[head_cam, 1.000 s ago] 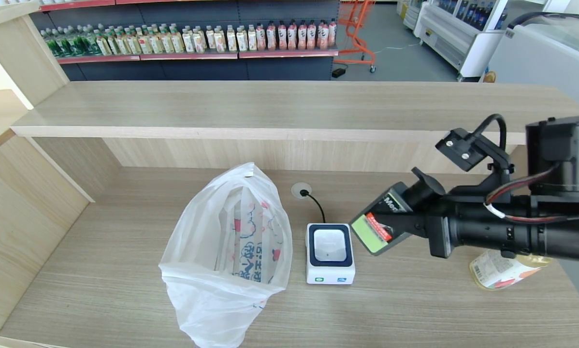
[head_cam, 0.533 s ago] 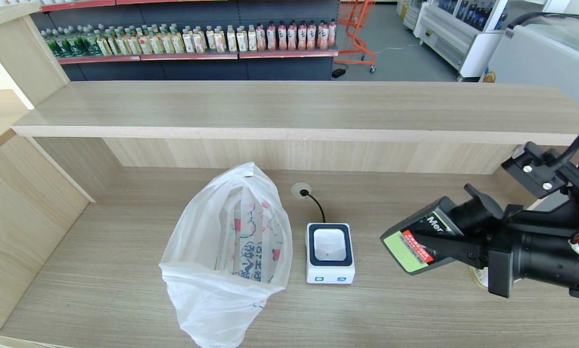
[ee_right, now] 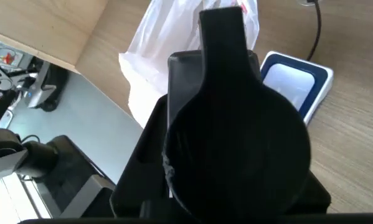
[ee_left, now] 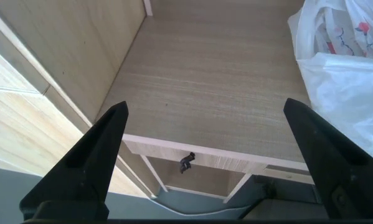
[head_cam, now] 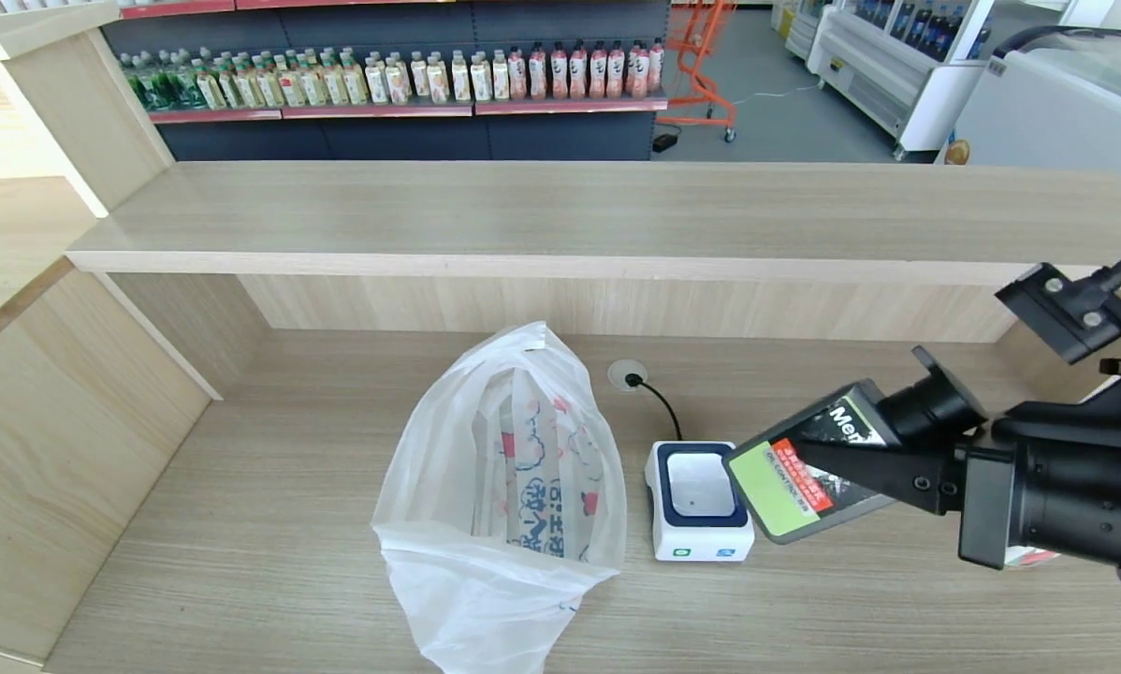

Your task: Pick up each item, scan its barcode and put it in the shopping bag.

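Note:
My right gripper (head_cam: 865, 449) is shut on a dark box (head_cam: 804, 473) with a green and red label, held tilted above the counter. In the head view the box's labelled end overlaps the right edge of the white barcode scanner (head_cam: 696, 501). The white plastic shopping bag (head_cam: 504, 487) stands open just left of the scanner, with a pattern printed on it. From the right wrist the scanner (ee_right: 292, 84) and the bag (ee_right: 167, 43) lie beyond the held box. My left gripper (ee_left: 205, 155) hangs open over the counter's front left edge, with the bag (ee_left: 342, 62) off to one side.
The scanner's black cable (head_cam: 659, 402) runs to a grommet in the counter. A raised wooden ledge (head_cam: 560, 215) walls the back, and a side panel (head_cam: 74, 440) closes the left. A bit of a labelled bottle (head_cam: 1028, 558) peeks out under my right arm.
The head camera has shifted, sliding the whole picture right. My right gripper drew the box back to the right, away from the scanner, and now holds it by the scanner's right edge again.

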### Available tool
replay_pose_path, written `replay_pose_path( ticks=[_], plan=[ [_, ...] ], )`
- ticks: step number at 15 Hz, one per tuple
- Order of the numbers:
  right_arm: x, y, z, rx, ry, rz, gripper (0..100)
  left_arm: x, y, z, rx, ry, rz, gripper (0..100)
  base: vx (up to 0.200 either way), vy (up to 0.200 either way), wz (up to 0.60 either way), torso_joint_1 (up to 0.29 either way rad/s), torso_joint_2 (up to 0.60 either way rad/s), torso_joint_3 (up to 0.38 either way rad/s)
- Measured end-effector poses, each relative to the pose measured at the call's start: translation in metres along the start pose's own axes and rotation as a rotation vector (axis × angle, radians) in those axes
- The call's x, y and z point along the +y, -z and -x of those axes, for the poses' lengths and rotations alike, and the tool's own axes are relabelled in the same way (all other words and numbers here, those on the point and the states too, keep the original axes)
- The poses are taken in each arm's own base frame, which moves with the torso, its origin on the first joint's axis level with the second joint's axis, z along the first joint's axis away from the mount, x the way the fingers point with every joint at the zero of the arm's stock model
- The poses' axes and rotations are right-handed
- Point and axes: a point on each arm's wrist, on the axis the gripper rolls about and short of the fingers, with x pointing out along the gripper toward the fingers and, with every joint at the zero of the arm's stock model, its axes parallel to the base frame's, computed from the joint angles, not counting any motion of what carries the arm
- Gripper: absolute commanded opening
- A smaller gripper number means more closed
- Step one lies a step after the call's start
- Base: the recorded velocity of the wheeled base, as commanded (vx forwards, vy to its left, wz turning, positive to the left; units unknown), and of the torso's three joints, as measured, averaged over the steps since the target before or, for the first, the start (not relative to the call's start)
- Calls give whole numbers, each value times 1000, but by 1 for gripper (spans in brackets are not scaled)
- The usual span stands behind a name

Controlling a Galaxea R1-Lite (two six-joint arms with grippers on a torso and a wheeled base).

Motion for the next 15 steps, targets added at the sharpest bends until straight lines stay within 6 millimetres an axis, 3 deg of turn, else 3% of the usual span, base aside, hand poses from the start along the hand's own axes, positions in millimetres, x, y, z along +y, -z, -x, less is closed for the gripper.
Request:
replay_pose_path(
  ticks=[4,10,15],
  plan=[
    [-5,-9,-24,12,69,-55,0,0,0,0,0,0,-2,100,0,200,0,2,5,6],
    [-21,4,-70,83,241,-64,0,0,0,0,0,-1,-7,100,0,0,0,0,0,0],
    [-19,21,-110,110,212,-39,0,0,0,0,0,0,-7,100,0,0,0,0,0,0]
  ],
)
